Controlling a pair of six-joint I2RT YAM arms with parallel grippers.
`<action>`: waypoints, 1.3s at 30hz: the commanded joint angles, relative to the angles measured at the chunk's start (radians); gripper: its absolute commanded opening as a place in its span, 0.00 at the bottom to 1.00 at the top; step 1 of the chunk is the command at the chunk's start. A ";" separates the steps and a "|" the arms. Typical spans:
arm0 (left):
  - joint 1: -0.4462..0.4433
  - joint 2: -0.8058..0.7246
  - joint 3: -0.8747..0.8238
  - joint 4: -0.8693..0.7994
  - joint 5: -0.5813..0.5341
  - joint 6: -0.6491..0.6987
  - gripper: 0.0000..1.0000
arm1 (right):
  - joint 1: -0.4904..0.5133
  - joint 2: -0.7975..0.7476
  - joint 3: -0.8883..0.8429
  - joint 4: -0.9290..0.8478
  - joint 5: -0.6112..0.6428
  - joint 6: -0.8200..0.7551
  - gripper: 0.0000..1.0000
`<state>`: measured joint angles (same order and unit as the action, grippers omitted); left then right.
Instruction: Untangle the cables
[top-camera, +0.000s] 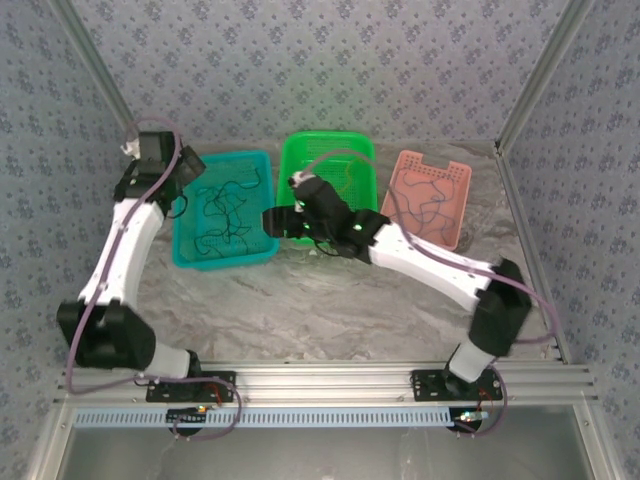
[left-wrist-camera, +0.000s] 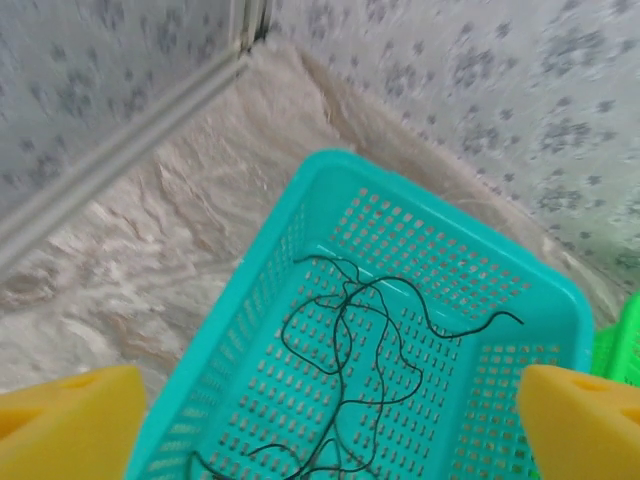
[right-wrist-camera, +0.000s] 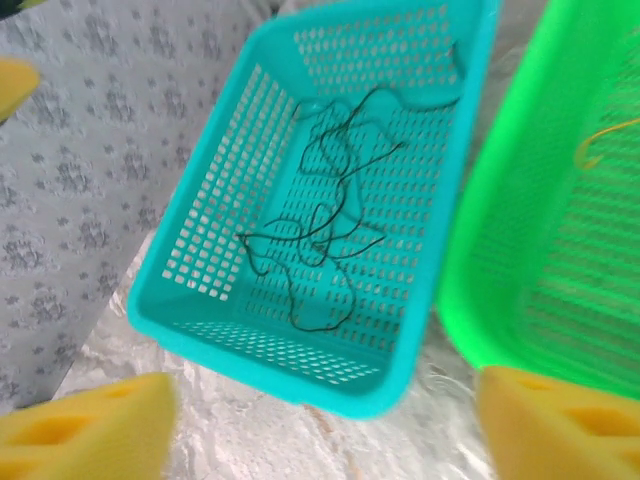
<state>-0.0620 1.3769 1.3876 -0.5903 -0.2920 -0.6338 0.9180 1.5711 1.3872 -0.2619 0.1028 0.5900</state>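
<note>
Beneath the left gripper (left-wrist-camera: 325, 425), spread wide and empty, the dark cables (left-wrist-camera: 340, 380) lie knotted in the teal basket (left-wrist-camera: 440, 225). The right gripper (right-wrist-camera: 325, 430) is likewise open, with the tangle ahead of it. One outlying loose end should be pinched by each and drawn apart slowly.

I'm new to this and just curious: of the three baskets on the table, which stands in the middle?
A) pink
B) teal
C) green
C: from above, the green basket stands between the teal basket on the left and the pink basket on the right.
</note>
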 joint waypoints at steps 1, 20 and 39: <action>-0.014 -0.160 -0.167 -0.033 0.050 0.025 0.99 | -0.021 -0.184 -0.182 0.024 0.188 -0.010 0.99; -0.115 -0.381 -1.026 0.912 -0.168 0.538 0.99 | -0.507 -0.787 -0.978 0.172 0.564 -0.396 0.99; 0.057 0.158 -1.024 1.502 0.030 0.550 0.99 | -0.871 -0.199 -0.945 0.817 0.140 -0.565 0.99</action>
<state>-0.0132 1.4811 0.4294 0.7746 -0.3126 -0.0708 0.0605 1.3735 0.4187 0.4522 0.2955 0.0959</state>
